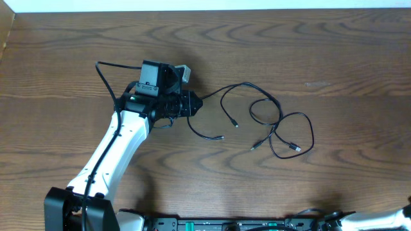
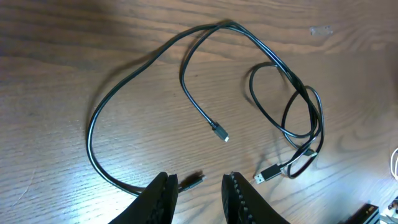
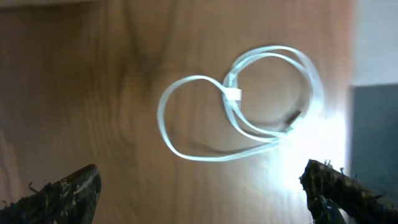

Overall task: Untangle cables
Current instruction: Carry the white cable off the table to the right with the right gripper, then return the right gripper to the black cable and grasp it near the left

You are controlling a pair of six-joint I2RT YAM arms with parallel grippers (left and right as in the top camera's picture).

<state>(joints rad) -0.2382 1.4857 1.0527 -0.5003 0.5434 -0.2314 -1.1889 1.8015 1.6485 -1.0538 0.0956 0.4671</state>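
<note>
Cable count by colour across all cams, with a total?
black cables: 2 (four plug ends visible)
white cable: 1
Total: 3

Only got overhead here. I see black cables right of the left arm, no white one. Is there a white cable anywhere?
Observer: Yes. The right wrist view shows a white cable lying in loose loops on the table.
Operator: Right gripper on it?
Observer: No. The right gripper is wide open, and the white cable lies clear of it.
Operator: Left gripper holding a black one?
Observer: Doesn't look like it. In the left wrist view the left gripper is part open. A black cable runs under one finger, with its plug end showing in the gap.
</note>
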